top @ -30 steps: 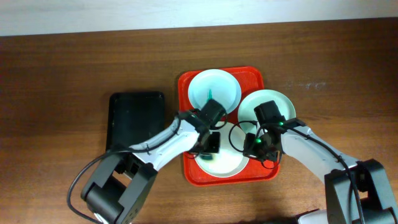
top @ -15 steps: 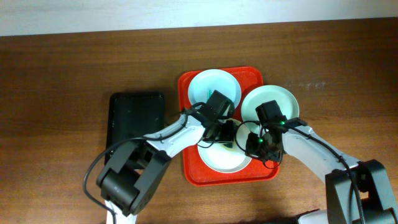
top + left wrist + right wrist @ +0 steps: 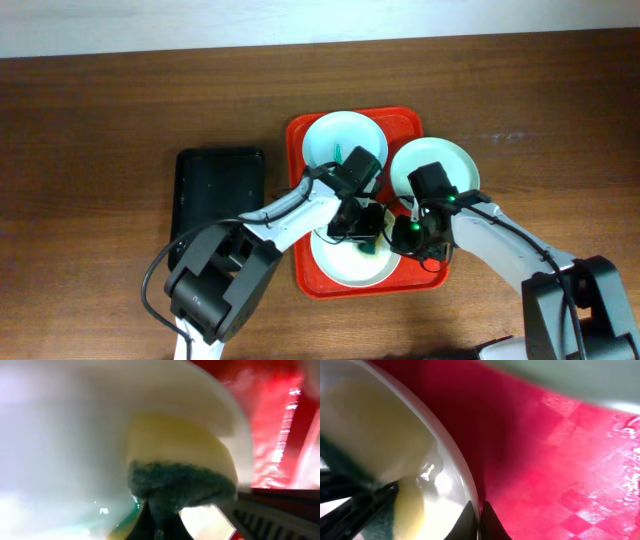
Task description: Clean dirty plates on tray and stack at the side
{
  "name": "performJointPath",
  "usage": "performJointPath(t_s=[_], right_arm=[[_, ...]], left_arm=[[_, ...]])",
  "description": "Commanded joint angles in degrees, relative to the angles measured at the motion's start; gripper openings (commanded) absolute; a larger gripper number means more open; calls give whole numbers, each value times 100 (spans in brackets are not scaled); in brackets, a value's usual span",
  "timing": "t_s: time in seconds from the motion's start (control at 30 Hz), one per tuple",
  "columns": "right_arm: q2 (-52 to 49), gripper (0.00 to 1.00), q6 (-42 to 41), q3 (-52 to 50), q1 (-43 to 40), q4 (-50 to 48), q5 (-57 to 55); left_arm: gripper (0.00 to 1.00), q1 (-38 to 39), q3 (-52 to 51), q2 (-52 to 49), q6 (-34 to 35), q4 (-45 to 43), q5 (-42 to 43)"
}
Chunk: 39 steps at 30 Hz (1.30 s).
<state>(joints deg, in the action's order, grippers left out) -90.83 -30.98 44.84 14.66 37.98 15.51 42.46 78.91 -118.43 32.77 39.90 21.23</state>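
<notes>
Left arm: reaches in from the near left, left gripper clamped on sponge, pressing it into front plate
Right arm: right gripper pinches that plate's right rim
Surroundings: rear plate and right plate crowd close on red tray; black tray lies apart, left

My left arm: white links, black joints, chunky black base, thin black cable looping off it. My right arm: same white shell, small green light by the wrist. Left gripper and right gripper both black.

table: dark brown wood | wall: pale, along top edge
</notes>
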Motion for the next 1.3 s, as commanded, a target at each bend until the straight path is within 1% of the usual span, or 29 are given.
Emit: performJointPath(t_s=[0.0,0.03,0.23,0.37,0.47,0.63,0.73,0.83,0.87,0.93,1.0,1.1,1.2,1.27], right_arm=[[-39,4,26,39,-9,-24,-203],[-39,4,26,39,-9,-24,-203],[-39,4,26,39,-9,-22,-203],[-39,4,26,39,-9,-22,-203],[-39,4,26,39,-9,-22,-203],[-39,4,28,39,-9,-4,-203],[-39,4,31,39,-9,22,-205],[-39,4,50,39,-9,22,-205],[-39,4,48,39,-9,22,-205],[-39,4,50,39,-9,20,-205],[-39,4,50,39,-9,17,-205],[-39,4,72,39,-9,20,-208],[-39,4,70,39,-9,20,-208],[-39,4,70,39,-9,17,-208]], left_arm=[[0,13,11,-94,-66,732,-2350],[0,13,96,-79,-66,890,-2723],[0,7,247,-79,-68,1375,-4072],[0,9,251,-79,-66,1486,-4350],[0,9,426,-76,-66,1655,-4146],[0,-37,1043,260,-72,2033,-2944],[0,-192,1263,664,-76,2251,-2763],[0,-505,1320,1220,-334,2494,-2769],[0,-737,1320,1473,-442,2651,-2889],[0,-1180,1318,1770,-442,2924,-3338],[0,-1674,1318,1884,-466,3147,-3716],[0,-2363,1191,1858,-675,3281,-3692],[0,-2955,682,1843,-682,2973,-3613],[0,-3261,79,1843,-960,2337,-3348]])
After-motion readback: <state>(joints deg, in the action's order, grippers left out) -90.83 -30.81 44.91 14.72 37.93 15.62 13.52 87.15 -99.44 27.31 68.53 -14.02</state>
